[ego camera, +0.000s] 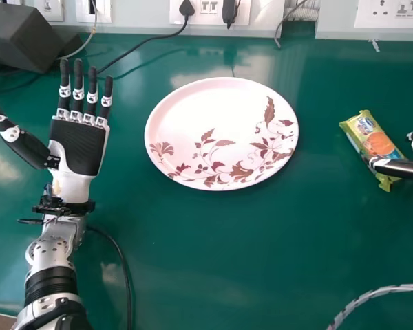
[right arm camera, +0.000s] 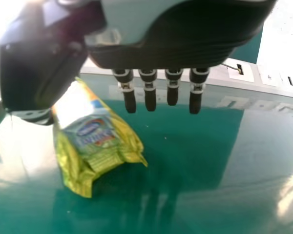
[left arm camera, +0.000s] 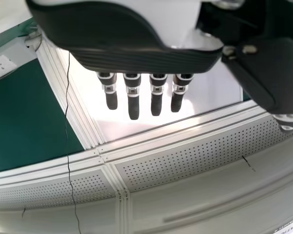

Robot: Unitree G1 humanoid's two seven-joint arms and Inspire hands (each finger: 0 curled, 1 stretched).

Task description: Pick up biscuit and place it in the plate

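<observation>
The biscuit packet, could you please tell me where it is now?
In the head view, the biscuit packet lies on the green table to the right of the plate, its near end partly behind the right hand.

The head view looks forward and down from above the green table point(ego camera: 213, 261). Close by the left hand point(ego camera: 80, 148), the left wrist view faces perforated panelling point(left arm camera: 185, 156). The right wrist view looks across the table from nearby; it and the head view share the biscuit packet point(ego camera: 372, 137).
</observation>
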